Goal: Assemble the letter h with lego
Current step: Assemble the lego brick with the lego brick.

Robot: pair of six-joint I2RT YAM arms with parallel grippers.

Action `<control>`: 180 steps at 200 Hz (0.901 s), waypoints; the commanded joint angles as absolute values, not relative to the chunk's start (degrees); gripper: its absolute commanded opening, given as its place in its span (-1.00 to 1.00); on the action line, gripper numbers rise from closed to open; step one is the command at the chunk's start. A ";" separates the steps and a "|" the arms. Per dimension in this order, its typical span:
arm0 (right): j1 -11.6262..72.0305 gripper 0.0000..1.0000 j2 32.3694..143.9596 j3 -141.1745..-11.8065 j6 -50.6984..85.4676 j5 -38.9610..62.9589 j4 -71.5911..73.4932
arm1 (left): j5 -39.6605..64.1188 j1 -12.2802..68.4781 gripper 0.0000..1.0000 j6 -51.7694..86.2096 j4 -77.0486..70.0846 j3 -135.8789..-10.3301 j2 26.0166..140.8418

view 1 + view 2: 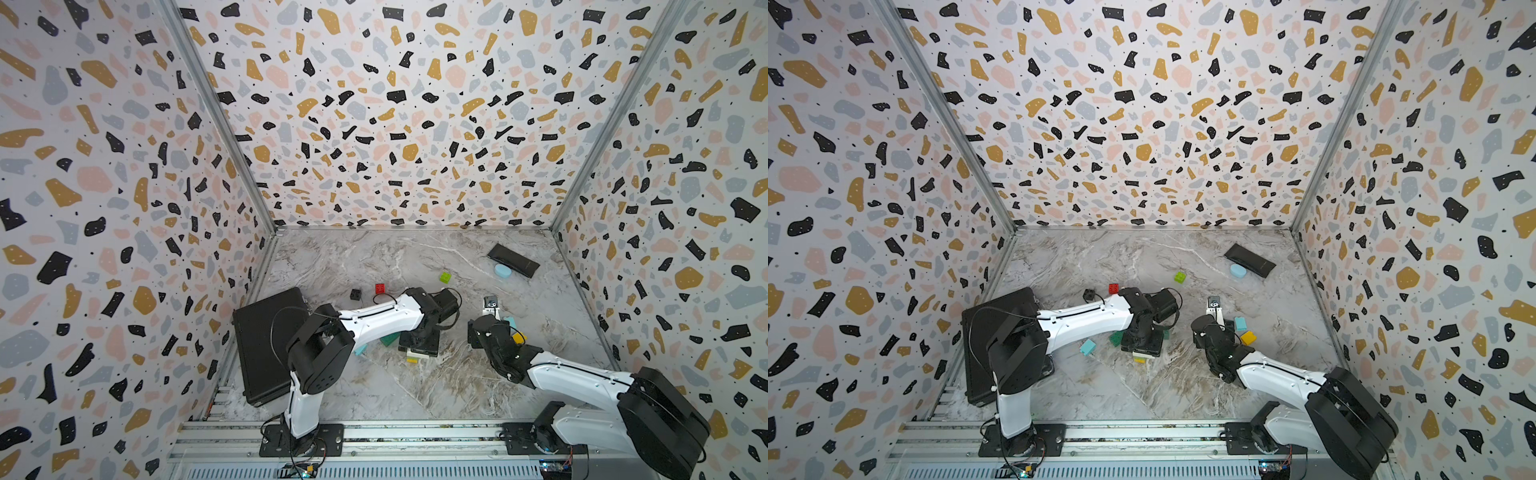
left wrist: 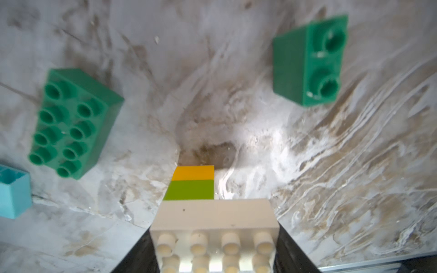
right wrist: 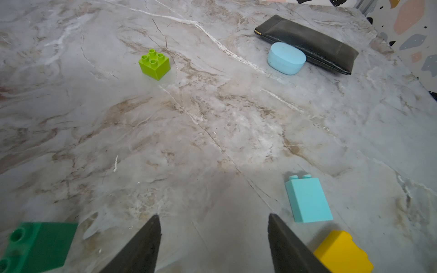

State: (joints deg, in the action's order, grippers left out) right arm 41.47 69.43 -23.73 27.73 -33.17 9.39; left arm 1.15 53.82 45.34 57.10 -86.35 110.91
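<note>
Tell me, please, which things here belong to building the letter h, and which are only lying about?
Job: the white brick on a lime-and-yellow stack, held by the left gripper; loose lime brick, red brick, black brick, yellow brick, light blue brick, long dark green brick, short dark green brick.
Lying about: black pouch, pale-blue oval, black case.

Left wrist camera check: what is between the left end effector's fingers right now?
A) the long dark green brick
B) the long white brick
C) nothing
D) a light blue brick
B: in the left wrist view the long white brick sits gripped in the left end effector, while the long dark green brick and the light blue brick lie off to the side, untouched.
</note>
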 commanded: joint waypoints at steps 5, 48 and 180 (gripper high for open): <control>41.29 0.46 70.30 -25.84 29.25 -32.92 9.54 | -0.50 51.71 -1.00 45.87 62.64 -93.74 112.35; 40.82 0.43 70.80 -26.15 31.05 -32.59 9.39 | 0.74 49.96 -1.00 45.63 66.70 -103.73 117.80; 39.06 0.40 71.38 -26.60 32.19 -29.92 9.86 | 2.90 49.21 -1.00 46.00 69.17 -113.93 126.69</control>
